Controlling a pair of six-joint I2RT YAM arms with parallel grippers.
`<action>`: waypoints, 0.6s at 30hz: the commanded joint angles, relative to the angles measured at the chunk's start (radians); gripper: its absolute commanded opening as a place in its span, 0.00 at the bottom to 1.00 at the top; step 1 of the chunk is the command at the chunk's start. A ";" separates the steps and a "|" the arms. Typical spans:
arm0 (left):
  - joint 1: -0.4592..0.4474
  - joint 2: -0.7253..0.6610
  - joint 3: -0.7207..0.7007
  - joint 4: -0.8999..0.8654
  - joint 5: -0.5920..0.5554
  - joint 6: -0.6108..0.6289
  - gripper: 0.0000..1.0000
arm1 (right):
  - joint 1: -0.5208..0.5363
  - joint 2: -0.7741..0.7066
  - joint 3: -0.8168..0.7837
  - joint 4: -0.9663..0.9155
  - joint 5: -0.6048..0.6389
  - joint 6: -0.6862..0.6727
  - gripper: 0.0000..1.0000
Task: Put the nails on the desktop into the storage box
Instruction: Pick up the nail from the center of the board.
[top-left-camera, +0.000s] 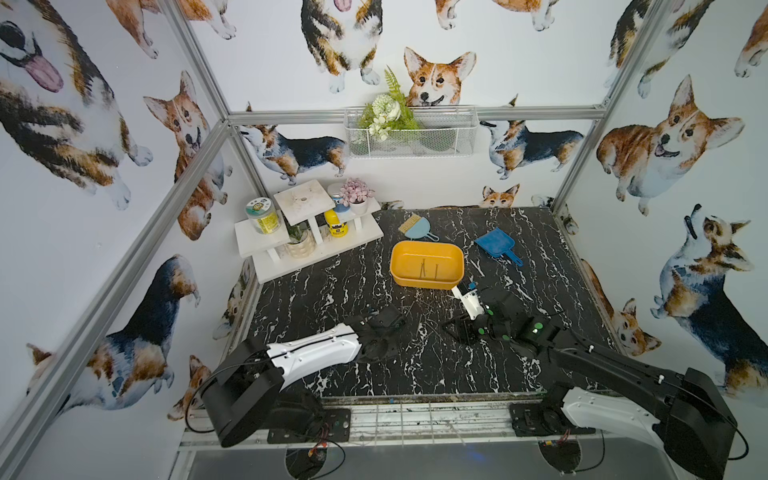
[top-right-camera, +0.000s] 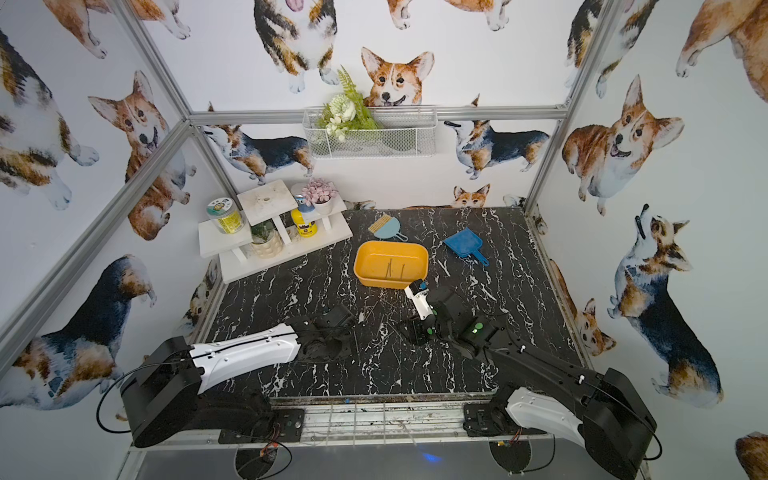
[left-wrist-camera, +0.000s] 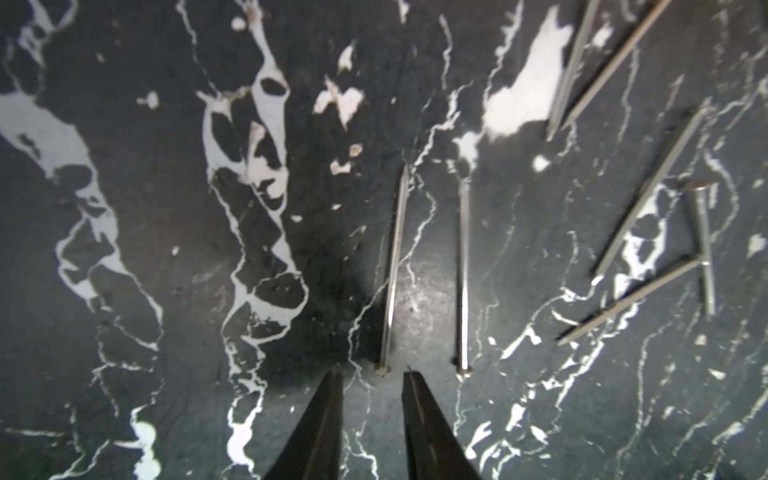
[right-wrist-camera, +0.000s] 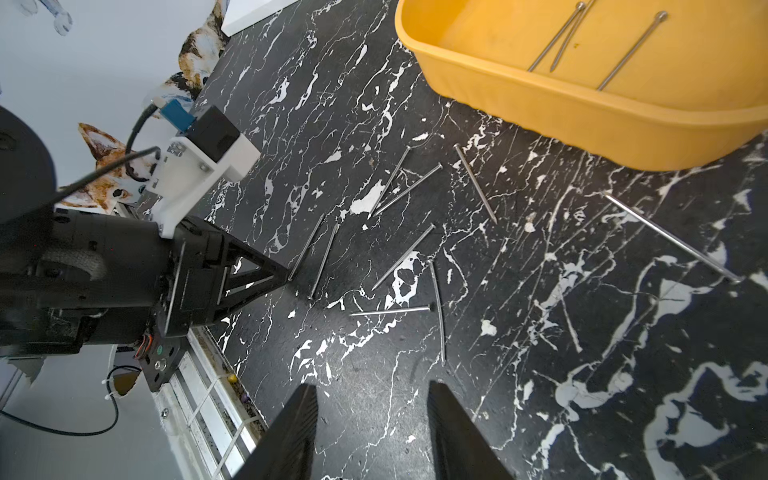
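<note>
Several thin grey nails (right-wrist-camera: 401, 257) lie scattered on the black veined desktop (top-left-camera: 332, 299), between my two grippers and just in front of the yellow storage box (top-left-camera: 424, 283) (right-wrist-camera: 582, 116). Three more nails (right-wrist-camera: 582, 41) rest inside the box. My left gripper (left-wrist-camera: 372, 373) is low over the desktop and open by a narrow gap. The head of one nail (left-wrist-camera: 392, 266) lies right at that gap, and a second nail (left-wrist-camera: 463, 274) lies parallel beside it. My right gripper (right-wrist-camera: 374, 386) stands open over bare desktop, short of the nails, with nothing between its fingers.
A blue dustpan (top-left-camera: 494, 243) lies right of the box, and a pale blue brush and pan (top-left-camera: 415, 228) lie behind it. The white tiered shelf (top-left-camera: 307, 232) with jars and pots fills the back left. A metal rail (top-left-camera: 415, 415) runs along the front edge.
</note>
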 joint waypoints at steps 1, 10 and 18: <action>-0.002 0.014 0.021 0.001 -0.016 0.019 0.31 | 0.001 0.000 -0.001 0.037 -0.003 0.004 0.49; -0.008 0.063 0.070 -0.051 -0.036 0.049 0.31 | 0.001 0.002 0.007 0.033 0.000 0.003 0.49; -0.009 0.084 0.063 -0.040 -0.028 0.058 0.30 | 0.001 0.003 0.000 0.043 -0.003 0.006 0.49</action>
